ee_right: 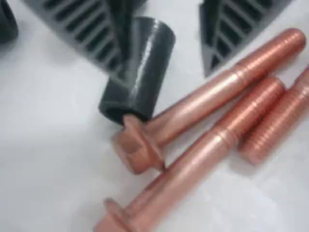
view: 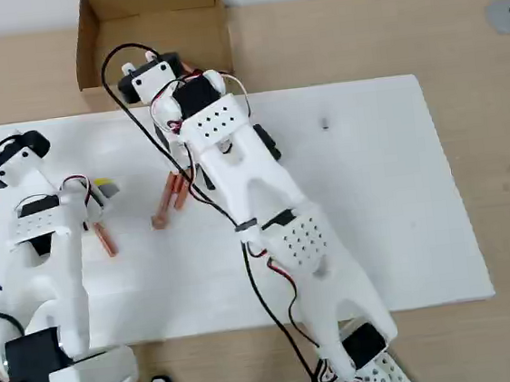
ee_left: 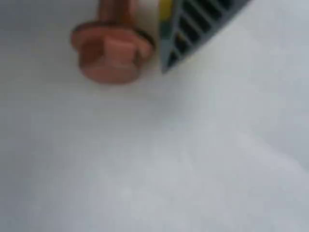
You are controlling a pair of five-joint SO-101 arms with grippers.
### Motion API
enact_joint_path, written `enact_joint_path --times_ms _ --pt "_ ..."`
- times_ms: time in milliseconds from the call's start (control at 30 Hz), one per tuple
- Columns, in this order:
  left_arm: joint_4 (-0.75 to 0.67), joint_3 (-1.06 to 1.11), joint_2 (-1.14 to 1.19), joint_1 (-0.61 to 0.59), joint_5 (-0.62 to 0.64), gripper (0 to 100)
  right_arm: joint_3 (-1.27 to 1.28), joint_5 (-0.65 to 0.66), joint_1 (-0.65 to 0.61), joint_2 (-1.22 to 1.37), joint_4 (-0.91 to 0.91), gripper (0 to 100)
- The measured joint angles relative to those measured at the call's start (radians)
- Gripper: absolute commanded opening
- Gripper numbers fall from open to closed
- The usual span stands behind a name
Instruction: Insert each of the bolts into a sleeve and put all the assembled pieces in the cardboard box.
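Three copper bolts (ee_right: 203,104) lie side by side on the white mat (view: 374,197); from above they show as a small cluster (view: 169,200). A black sleeve (ee_right: 140,67) lies with its open end against one bolt's head. My right gripper (ee_right: 166,55) is open, the sleeve lying on the mat below one of its fingers. From above, the right gripper (view: 182,167) hangs over the bolt cluster. A fourth bolt (view: 103,239) lies apart to the left; its hex head (ee_left: 113,50) sits just beside my left gripper (view: 102,191). The cardboard box (view: 85,54) stands open at the back.
The white mat's right half (view: 380,169) is bare. Wooden table (view: 495,129) surrounds the mat. Black cables (view: 139,130) run from the right arm across the mat near the box. A grey disc (view: 508,15) sits at the far right back.
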Motion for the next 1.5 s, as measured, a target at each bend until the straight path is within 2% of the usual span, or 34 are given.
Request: enact_joint_path --times_ms 500,1133,1233,1333,1500 --pt "-0.02 0.005 0.0 0.0 0.003 30 0.206 0.025 0.023 -0.041 -0.003 20.7" --pt "-0.02 0.006 0.0 0.0 0.003 30 0.049 0.025 -0.025 0.109 -0.002 20.5" --pt "-0.02 0.006 0.0 0.0 0.003 30 0.044 0.025 -0.025 0.114 -0.002 15.2" --pt "-0.02 0.006 0.0 0.0 0.003 30 0.043 0.023 -0.02 0.114 -0.002 1.2" --pt "-0.02 0.006 0.0 0.0 0.003 30 0.043 0.023 -0.011 0.104 -0.002 1.0"
